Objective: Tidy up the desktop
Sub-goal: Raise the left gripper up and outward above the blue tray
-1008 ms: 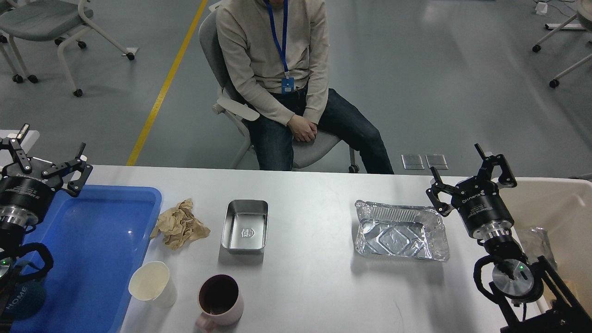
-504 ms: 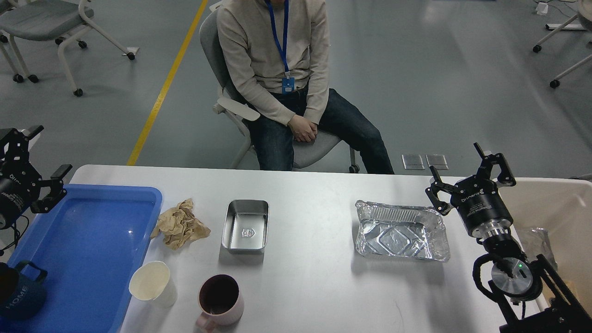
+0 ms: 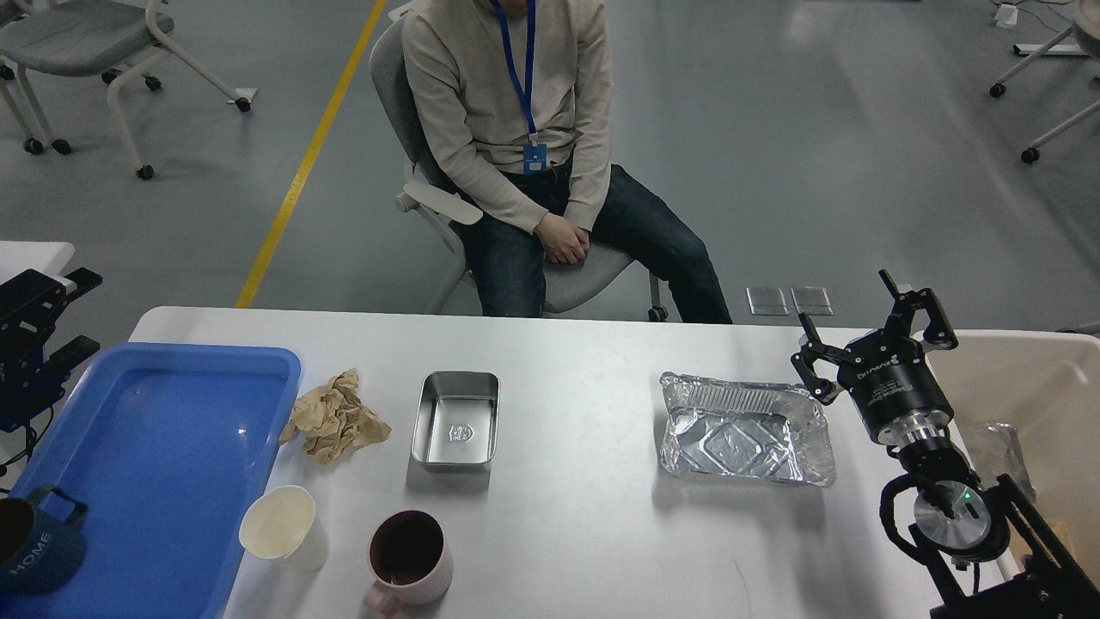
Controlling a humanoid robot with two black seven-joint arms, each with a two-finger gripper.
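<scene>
The white-grey desktop (image 3: 584, 516) holds a crumpled brown paper (image 3: 335, 418), a small steel tray (image 3: 455, 419), a crinkled foil tray (image 3: 746, 428), a cream paper cup (image 3: 279, 526) and a pink mug (image 3: 409, 552). My left gripper (image 3: 76, 312) is at the far left edge, off the table beyond the blue tray, with its fingers apart and nothing in it. My right gripper (image 3: 859, 334) is open and empty, hovering just right of the foil tray's far right corner.
A blue plastic tray (image 3: 172, 447) lies at the left with a dark blue "HOME" mug (image 3: 30, 546) in its near corner. A beige bin (image 3: 1031, 378) at the right holds a clear plastic bag (image 3: 997, 447). A seated person (image 3: 524, 146) faces the table's far side.
My left arm has pulled back to the left, off the blue tray, uncovering the dark blue mug in it. The right arm has hardly moved.
</scene>
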